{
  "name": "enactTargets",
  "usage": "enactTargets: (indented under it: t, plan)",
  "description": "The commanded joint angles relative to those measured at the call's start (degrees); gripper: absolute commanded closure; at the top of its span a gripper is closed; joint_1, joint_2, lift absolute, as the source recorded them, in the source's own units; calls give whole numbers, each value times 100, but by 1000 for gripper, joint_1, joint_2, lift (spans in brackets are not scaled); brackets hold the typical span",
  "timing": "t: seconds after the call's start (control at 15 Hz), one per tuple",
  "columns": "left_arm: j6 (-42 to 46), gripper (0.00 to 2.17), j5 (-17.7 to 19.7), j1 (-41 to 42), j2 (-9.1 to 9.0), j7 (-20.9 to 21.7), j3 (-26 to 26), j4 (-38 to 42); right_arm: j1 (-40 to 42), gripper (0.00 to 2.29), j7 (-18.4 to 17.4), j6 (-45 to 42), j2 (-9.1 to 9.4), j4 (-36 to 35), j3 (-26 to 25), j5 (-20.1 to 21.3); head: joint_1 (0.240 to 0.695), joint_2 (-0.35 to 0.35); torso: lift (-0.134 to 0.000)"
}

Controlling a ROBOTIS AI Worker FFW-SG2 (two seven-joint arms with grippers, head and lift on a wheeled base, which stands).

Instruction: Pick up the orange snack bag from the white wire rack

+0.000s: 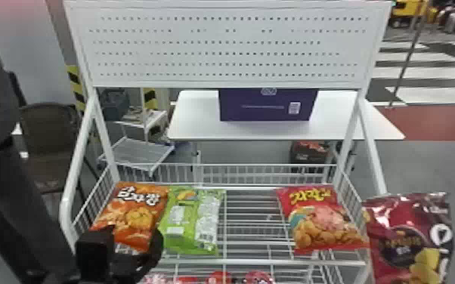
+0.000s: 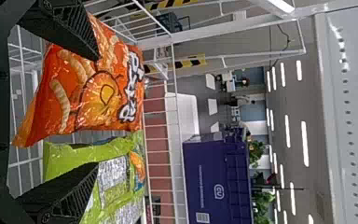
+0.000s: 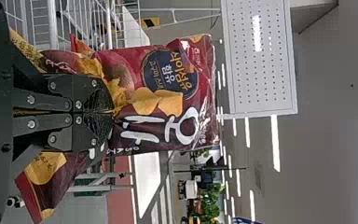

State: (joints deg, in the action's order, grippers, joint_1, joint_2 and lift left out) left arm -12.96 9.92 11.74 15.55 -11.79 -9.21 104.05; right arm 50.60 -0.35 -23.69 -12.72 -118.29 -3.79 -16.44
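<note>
Could well snag the green snack bag (image 1: 191, 223) on closing, from reaching partly over it with one finger of the left claw (image 2: 97, 112). Could also shove the orange snack bag (image 1: 136, 211) back or crumple it, by pressing on its broad face instead of gathering its edges. Might lose it on lifting, from too shallow a pinch on slick, puffed wrapping, or catch the front rail (image 1: 260, 261) of the white wire rack (image 1: 355, 263) by moving in too low. Could knock the red snack bag (image 1: 321, 223) by swinging the right claw (image 3: 109, 112), pinched closed on the maroon chip bag (image 3: 130, 65) just beside the rack's right side.

Lying at the rack's left end, face up, right beside the green snack bag. Placed ahead of the left claw, mostly between its spread fingers but off-centre, toward the left one; overlapped by that finger in the left wrist view. Cannot tell about contact. Spread wide there, with nothing gripped. Best to shift slightly left before closing, to clear the green snack bag.
</note>
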Motion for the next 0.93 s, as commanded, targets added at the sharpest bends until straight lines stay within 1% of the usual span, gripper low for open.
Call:
enactTargets:
  t: [0.0, 0.13, 0.27, 0.33, 0.4, 0.53, 0.6, 0.67, 0.73, 0.87]
  plan:
    - [-36, 83, 89, -480, -8, 10, -28, -579, 2, 2098, 0, -8, 23, -1, -17, 9, 499, 0, 0]
    - [-71, 83, 89, -858, -17, 10, -72, -1062, -15, 2098, 0, -8, 32, 8, -17, 18, 499, 0, 0]
    - [-142, 87, 142, -1069, -17, 45, -72, -1273, -33, 2098, 0, -8, 32, 43, -25, 9, 499, 0, 0]
    - [-317, 90, 212, -1139, -17, 159, -63, -1300, -50, 2098, 0, -8, 32, 70, -25, 9, 499, 0, 0]
    - [-423, 184, 230, -1183, -17, 212, -54, -1335, -59, 2098, 0, -8, 23, 78, -25, 0, 499, 0, 0]
    - [-774, 610, 221, -1253, -35, 353, -28, -1352, -77, 2098, 0, 10, 23, 96, -52, -9, 499, 0, 0]
    - [-915, 1025, 221, -1280, -52, 388, -19, -1352, -85, 2098, 0, 10, 23, 105, -52, -9, 499, 0, 0]
    - [-915, 1676, 230, -1280, -61, 309, -28, -1352, -94, 2098, 0, 10, 23, 122, -52, -9, 499, 0, 0]
    - [-933, 2148, 248, -1262, -61, 247, -2, -1352, -121, 2098, 0, 10, 23, 149, -52, -18, 499, 0, 0]
    - [-915, 2142, 230, -1165, -61, 151, 16, -1291, -147, 2098, 0, 10, 15, 175, -43, -35, 499, 0, 0]
